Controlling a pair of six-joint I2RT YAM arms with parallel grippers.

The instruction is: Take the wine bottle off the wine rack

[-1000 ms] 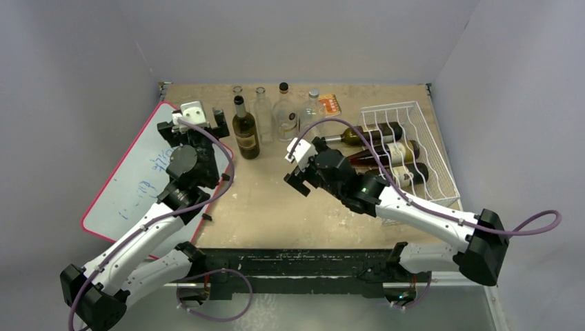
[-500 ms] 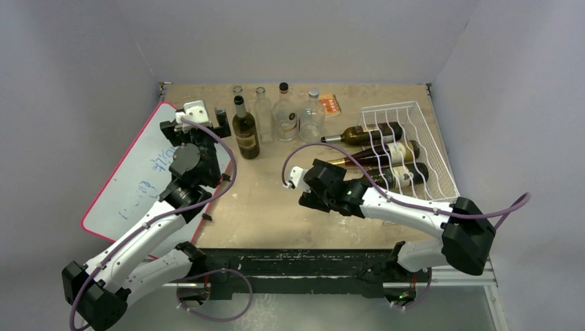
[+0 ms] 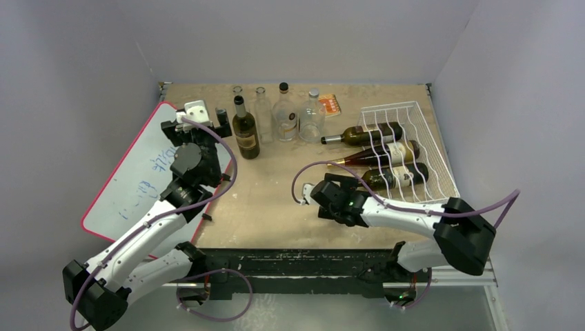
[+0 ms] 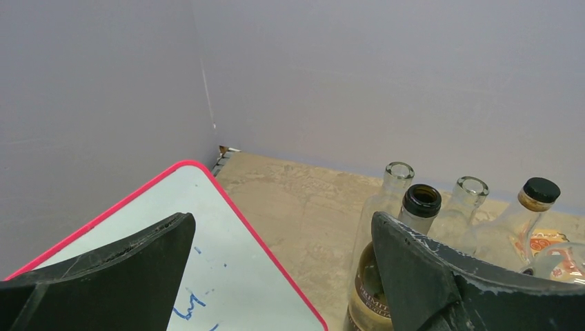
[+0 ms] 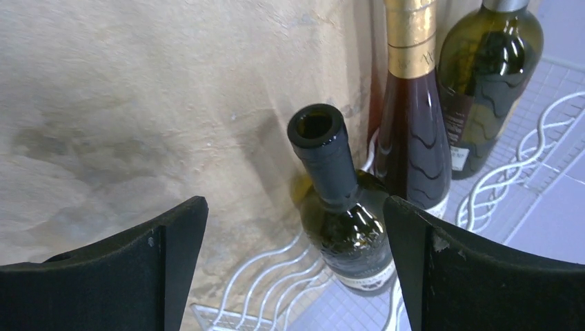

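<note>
Wine bottle point(image 3: 394, 176): lying on its side in the wine rack point(image 3: 441, 181) at right of centre in the overhead frame. Lowest in the frame of the three bottles cradled there, neck pointing left past the rack's edge. Filling the middle of the right wrist frame, open mouth toward the lens, so judged the likely target. Not being touched by anything. Sharing the rack with a gold-foiled bottle point(image 3: 386, 152) just beside it and a green bottle point(image 3: 365, 133) farther up the frame.

Right jaws: standing wide apart, gripping nothing, hovering low over the table point(image 3: 276, 207) just left of that open mouth and looking along the neck.

Left jaws: likewise gaping and empty, hanging at upper left beside the upright bottles point(image 3: 245, 134), near the whiteboard point(image 3: 124, 186).

Judging from this: nothing lifted yet, only lining up. Closing on the neck, drawing the bottle out of its cradle and setting it down all remaining.
</note>
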